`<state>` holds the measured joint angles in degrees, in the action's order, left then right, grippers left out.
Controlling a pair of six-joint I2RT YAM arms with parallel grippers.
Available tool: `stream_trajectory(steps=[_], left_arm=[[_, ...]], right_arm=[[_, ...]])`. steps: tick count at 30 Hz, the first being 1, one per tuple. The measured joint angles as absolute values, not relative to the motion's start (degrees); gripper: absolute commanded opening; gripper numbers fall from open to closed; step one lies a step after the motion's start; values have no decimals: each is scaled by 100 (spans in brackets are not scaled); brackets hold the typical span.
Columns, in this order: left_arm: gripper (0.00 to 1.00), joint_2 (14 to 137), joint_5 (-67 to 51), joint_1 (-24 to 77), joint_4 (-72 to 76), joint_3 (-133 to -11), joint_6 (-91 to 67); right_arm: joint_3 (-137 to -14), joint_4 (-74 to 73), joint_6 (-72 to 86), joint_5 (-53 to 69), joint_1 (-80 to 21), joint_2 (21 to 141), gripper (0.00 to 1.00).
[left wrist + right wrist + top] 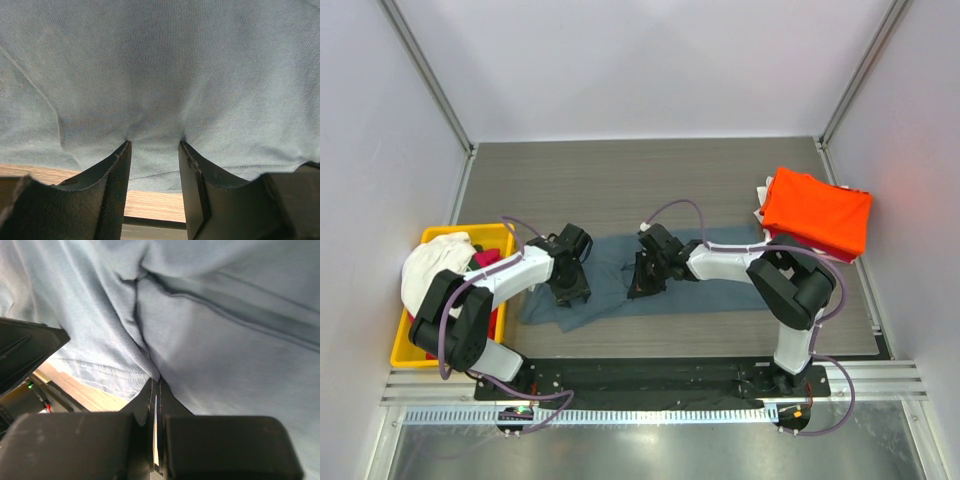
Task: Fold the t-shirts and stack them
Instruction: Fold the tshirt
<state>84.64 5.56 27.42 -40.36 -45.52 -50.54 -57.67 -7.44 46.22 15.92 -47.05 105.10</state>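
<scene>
- Where the counter ends at the left, a yellow bin holds a white tee heaped over its far end, with a bit of a red tee showing just right of it.
- Right of the bin, the left arm reaches out over the left part of the slate blue-grey tee, which lies spread flat across the near middle of the counter.
- Seen from the left wrist, the left jaws stand apart. Both fingers press their tips down into the blue-grey cloth just inside its near hem. A small pucker of cloth sits between the tips, and a strip of bare wood-grain counter shows below the hem.
- Near the middle of the tee, the right arm comes in from the right and points down at the cloth, close beside the left arm's wrist.
- Seen from the right wrist, the right jaws are pressed together on a raised fold of the blue-grey tee. Creases run up and away from the pinch, and the stitched hem and a sliver of counter lie to the left.
- Over at the far right edge of the counter, close to the right end of the blue-grey tee, a bright orange tee lies folded, with a white edge peeping out at its left side.
</scene>
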Motion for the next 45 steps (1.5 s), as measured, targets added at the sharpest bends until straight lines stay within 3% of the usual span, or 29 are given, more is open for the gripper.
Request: stream_trajectory(steps=[2,3,6,7,8,11,18,19,20,21,22,24,30,36,45], left_arm=[[45,8464,556,2742,-4032,-4552,-5052],[45,8464,554,2742,-4032,-4552,-5052],[45,8464,554,2742,-4032,-4550,-5052],[45,8462,556,2742,-4029,-4547,-5052],[44,8455,554,2742,-4029,-4545,-5052],[47,8394,558,2742,-4023,-4515,-5052],[49,7717,648,2851,-4211,-4482,-4759],[46,7502,666,2856,-4270,-4506,-4729],[42,7321,685,2858,-4338,-4552,-4696],[36,7157,711,2862,-4381,-4602,-4657],[15,7019,753,2864,-4403,-4657,-4619],[0,6814,838,2864,-4445,-4742,-4565],[0,6949,1155,2867,-4521,-4882,-4519],[0,7992,1527,2779,-4530,-5140,-4560],[0,9677,1708,2473,-4394,-6156,-4534]], right_arm=[[-5835,-913,4569,1542,-4670,10495,5],[-5870,-1000,4550,1516,-4652,10486,15],[-5990,-1267,4462,1459,-4626,10481,22],[-6018,-1341,4438,1428,-4622,10473,36],[-6034,-1415,4421,1411,-4611,10457,40],[-6053,-1559,4346,1387,-4600,10344,43],[-5940,-1898,4211,1100,-4515,9636,30],[-5909,-1935,4176,1035,-4486,9476,27],[-5885,-1981,4136,961,-4464,9327,25],[-5861,-2029,4091,875,-4440,9181,13],[-5826,-2086,4025,746,-4405,9002,8],[-5743,-2241,3933,449,-4353,8713,1],[-5306,-2930,3730,-427,-3911,8005,1],[-4497,-3527,3697,-1070,-2989,7511,1],[-4066,-3868,4012,-1782,-2978,7054,1]])
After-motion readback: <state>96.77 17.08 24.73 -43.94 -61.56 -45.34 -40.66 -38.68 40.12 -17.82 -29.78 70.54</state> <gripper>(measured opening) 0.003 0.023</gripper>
